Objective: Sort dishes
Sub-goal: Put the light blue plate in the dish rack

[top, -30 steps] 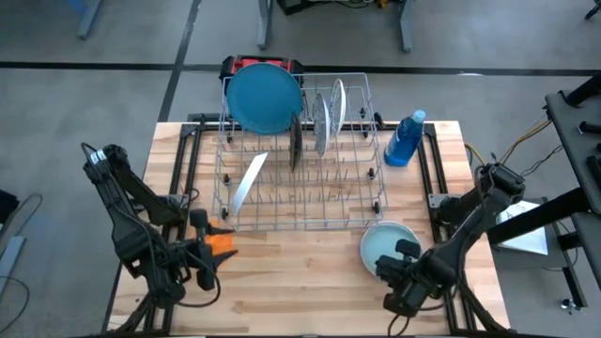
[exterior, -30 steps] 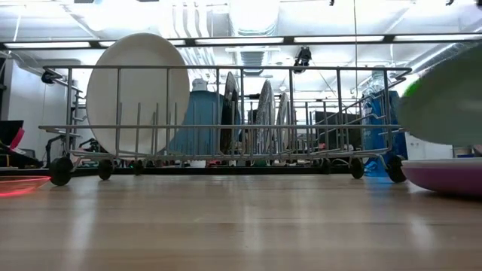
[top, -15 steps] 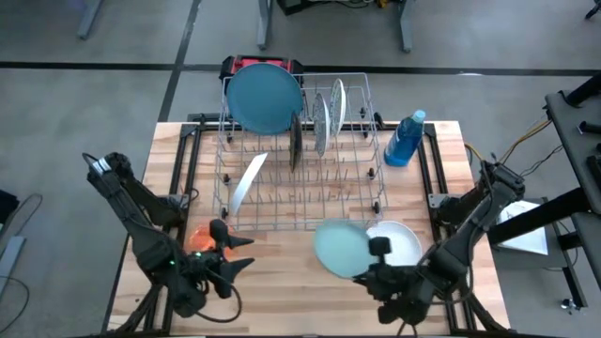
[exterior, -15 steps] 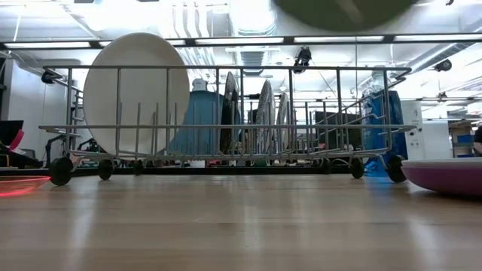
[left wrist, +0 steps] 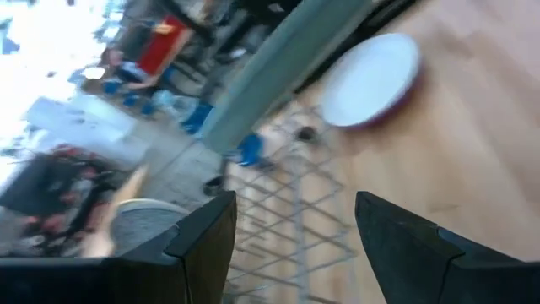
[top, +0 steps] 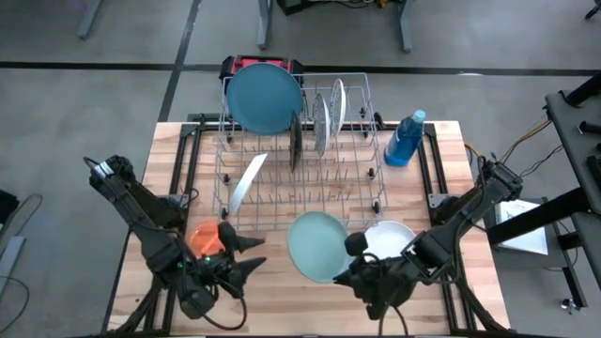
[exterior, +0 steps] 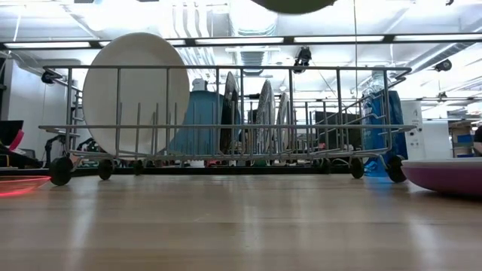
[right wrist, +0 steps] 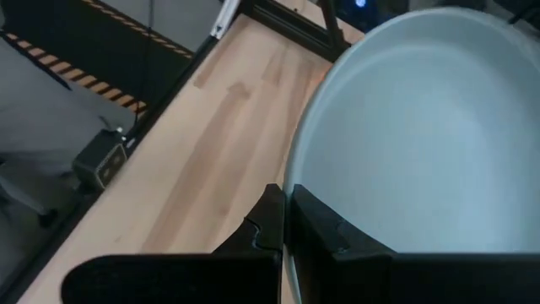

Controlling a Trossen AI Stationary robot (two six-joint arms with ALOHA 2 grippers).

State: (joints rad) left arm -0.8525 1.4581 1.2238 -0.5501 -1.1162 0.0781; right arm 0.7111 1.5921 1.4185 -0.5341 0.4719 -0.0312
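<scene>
Left gripper (top: 246, 253) at the table's (top: 282, 282) front left, fingers spread wide and empty, small orange plate (top: 204, 238) lying flat just behind and beside it. In the wire rack (top: 300, 188): white plate (top: 246, 183) leaning, large blue plate (top: 265, 97) upright at the back, more plates on edge. Teal-green plate (top: 316, 246) lifted clear of the wood, tilted, face up and toward the rack, rim pinched by the right gripper (right wrist: 283, 221) at its near right edge. White plate on purple (top: 394, 239) flat, further right.

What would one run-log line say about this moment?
right gripper: shut on teal plate, lifted beside rack | left gripper: open, empty, near orange plate | white plate: on table
</scene>
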